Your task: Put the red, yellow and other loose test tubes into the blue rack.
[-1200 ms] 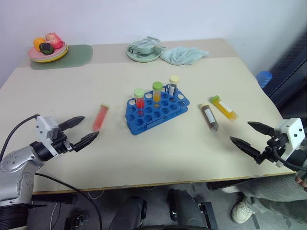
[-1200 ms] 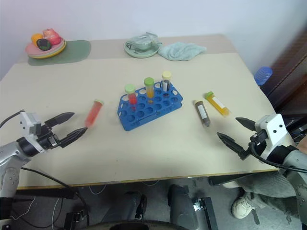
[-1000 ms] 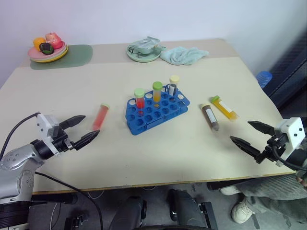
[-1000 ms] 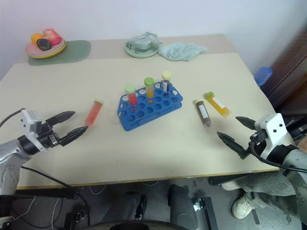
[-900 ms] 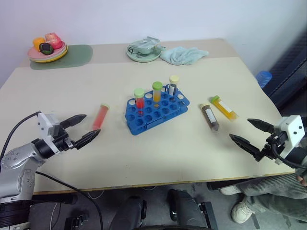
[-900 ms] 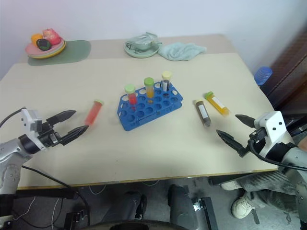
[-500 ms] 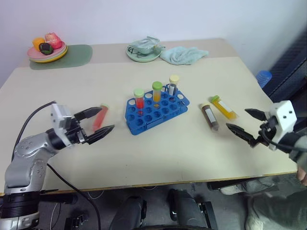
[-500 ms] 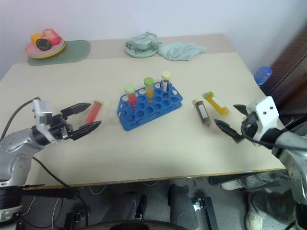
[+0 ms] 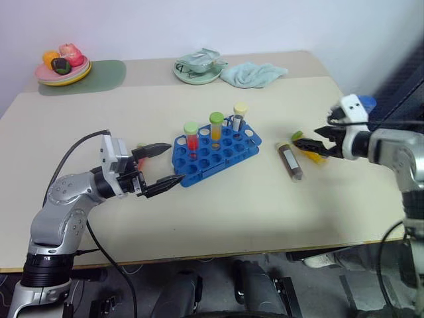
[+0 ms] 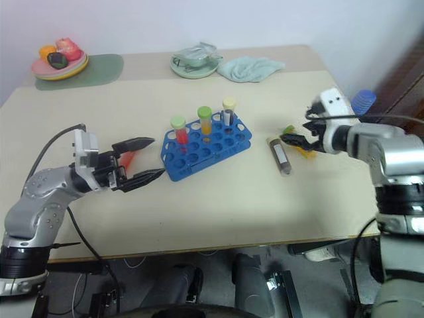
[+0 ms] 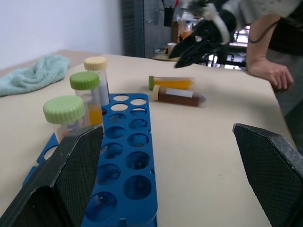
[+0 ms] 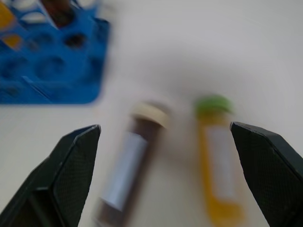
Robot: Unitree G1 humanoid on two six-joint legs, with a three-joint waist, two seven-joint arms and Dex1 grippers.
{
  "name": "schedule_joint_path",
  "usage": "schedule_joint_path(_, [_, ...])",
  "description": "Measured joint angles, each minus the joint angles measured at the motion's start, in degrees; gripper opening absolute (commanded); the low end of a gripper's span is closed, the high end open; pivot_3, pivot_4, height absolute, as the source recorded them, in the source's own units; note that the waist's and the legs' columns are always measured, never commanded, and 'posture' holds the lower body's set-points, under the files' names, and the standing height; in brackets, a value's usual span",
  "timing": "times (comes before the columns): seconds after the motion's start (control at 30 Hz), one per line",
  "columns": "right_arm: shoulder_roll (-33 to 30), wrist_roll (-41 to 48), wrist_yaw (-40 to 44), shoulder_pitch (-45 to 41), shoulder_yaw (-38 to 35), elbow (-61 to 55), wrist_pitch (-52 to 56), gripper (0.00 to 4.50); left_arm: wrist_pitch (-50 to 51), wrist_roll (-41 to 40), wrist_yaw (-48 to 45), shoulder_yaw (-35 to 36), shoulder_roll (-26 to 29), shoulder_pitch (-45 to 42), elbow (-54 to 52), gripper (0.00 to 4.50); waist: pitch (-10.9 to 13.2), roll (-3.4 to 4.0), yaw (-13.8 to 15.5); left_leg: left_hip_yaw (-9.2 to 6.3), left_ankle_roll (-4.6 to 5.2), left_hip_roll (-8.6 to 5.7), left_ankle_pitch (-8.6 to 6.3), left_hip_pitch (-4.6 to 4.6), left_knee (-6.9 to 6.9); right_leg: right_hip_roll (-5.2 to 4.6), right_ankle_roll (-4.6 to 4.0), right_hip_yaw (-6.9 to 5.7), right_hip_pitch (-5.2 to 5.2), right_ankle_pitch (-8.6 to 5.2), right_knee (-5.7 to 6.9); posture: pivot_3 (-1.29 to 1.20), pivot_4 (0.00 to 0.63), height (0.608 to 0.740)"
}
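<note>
Beige tabletop (image 9: 218, 199) runs under everything you're seeing, with a pale wall behind it. Far beyond your left gripper (image 9: 162, 169), in the back corner, sits a plate of fruit (image 9: 63, 66) on a green mat (image 9: 99, 71); further along the back edge are a pale green dish (image 9: 199, 68) and a crumpled light-blue towel (image 9: 253, 73). In the left wrist view a person's hand (image 11: 265, 71) rests on the far table edge.

Your left arm reaches in low and roughly level, fingers spread wide with nothing between them. The red tube (image 10: 126, 159) lies flat on the table just behind that gripper, mostly hidden by the upper finger. Right in front of its tips stands the blue rack (image 9: 217, 150), carrying three upright tubes: a green-capped red one (image 9: 192, 136), a green-capped orange one (image 9: 216, 126) and a cream-capped one (image 9: 240, 116).

Past the rack, on the side toward your right gripper (image 9: 311, 141), the brown tube (image 9: 289, 161) lies flat with a white label; no writing on it can be read. Just beside it, the yellow tube (image 12: 216, 146) with its green cap lies directly under the right gripper's tips, also with a pale label that is unreadable.

Your right arm comes in from the table's right edge, angled downward, jaws wide apart and holding nothing, poised over the yellow tube without a visible touch.
</note>
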Motion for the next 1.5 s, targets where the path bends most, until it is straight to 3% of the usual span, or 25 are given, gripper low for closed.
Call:
schedule_joint_path(0.33, [2.5, -1.9, 3.2, -4.2, 7.2, 4.9, 5.5, 4.50, 0.7, 0.0, 1.0, 0.0, 0.1, 1.2, -1.4, 4.46, 0.0, 0.00, 0.1, 0.00, 0.04, -0.04, -0.02, -0.06, 0.01, -0.03, 0.01, -0.02, -0.04, 0.00, -0.04, 0.00, 0.150, 0.740])
schedule_joint_path(1.23, [7.7, -12.7, 6.4, -8.9, 14.3, 18.4, -3.8, 4.50, 0.5, 0.0, 1.1, 0.5, 0.2, 4.2, -2.1, 4.46, 0.0, 0.01, -0.1, 0.01, 0.02, -0.04, -0.01, -0.04, 0.01, -0.02, 0.01, -0.04, -0.06, 0.01, 0.01, 0.00, 0.150, 0.740])
schedule_joint_path(1.33, [7.8, -14.0, 7.2, -8.9, 15.1, 18.7, -5.5, 3.70, 0.5, 0.0, 1.1, 0.8, 0.2, 5.0, -2.1, 4.50, 0.0, 0.01, -0.2, 0.01, 0.01, -0.04, 0.00, -0.04, 0.01, -0.02, 0.01, -0.04, -0.06, 0.01, 0.02, 0.00, 0.150, 0.740])
schedule_joint_path(1.5, [8.6, -15.1, 7.9, -8.8, 15.1, 18.9, -6.6, 1.27, 0.2, 0.0, 1.0, 1.7, 0.5, 5.4, -2.1, 4.50, 0.0, 0.02, -0.3, 0.01, 0.00, -0.04, 0.00, -0.03, 0.01, -0.01, 0.01, -0.04, -0.06, 0.01, 0.02, 0.00, 0.150, 0.740])
